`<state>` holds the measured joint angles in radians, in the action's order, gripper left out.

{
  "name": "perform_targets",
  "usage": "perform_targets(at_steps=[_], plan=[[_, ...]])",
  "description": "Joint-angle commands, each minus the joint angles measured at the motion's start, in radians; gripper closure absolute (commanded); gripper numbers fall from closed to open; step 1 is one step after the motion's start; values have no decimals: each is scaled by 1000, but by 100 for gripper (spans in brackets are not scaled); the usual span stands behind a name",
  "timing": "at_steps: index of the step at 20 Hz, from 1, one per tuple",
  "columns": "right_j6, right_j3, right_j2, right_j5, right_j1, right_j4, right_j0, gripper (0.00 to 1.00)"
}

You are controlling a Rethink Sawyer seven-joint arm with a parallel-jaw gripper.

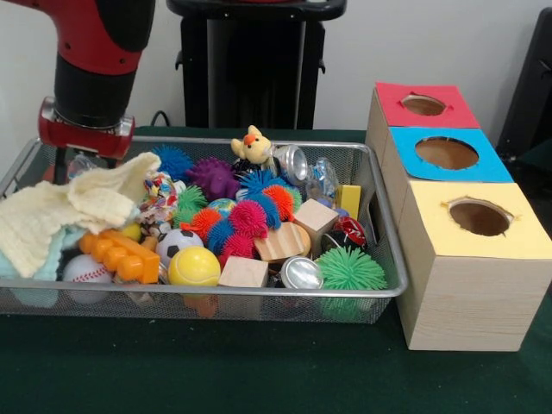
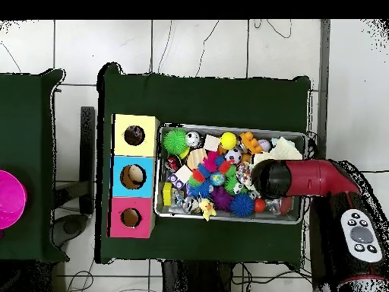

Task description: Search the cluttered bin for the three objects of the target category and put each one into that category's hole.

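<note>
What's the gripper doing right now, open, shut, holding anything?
Gripper: open, but whether it holds anything cannot be told; it sits low at the bin's cloth end, partly hidden behind cloth and arm.

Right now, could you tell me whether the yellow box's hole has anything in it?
Cannot tell. The hole in the yellow box shows only dark interior; its bottom is hidden.

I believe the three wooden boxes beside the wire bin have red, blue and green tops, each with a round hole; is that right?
Not quite: there is no green top. The front view shows the three wooden boxes beside the wire bin topped red, blue and yellow, each with a round hole. The overhead view shows the same.
</note>
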<state>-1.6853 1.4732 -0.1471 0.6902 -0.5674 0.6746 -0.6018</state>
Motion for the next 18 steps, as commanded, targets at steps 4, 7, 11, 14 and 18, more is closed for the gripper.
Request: perform_targets(at_steps=[4,7,11,14,18], plan=[[324,-88,-172,207,-27,-29,-32,0],[308,-99,-184,219,-16,-21,-31,0],[284,-108,-191,263,-20,-26,-20,0],[264,-96,-195,276,-33,-29,-15,0],[257,-102,-188,320,-66,-29,8,0]])
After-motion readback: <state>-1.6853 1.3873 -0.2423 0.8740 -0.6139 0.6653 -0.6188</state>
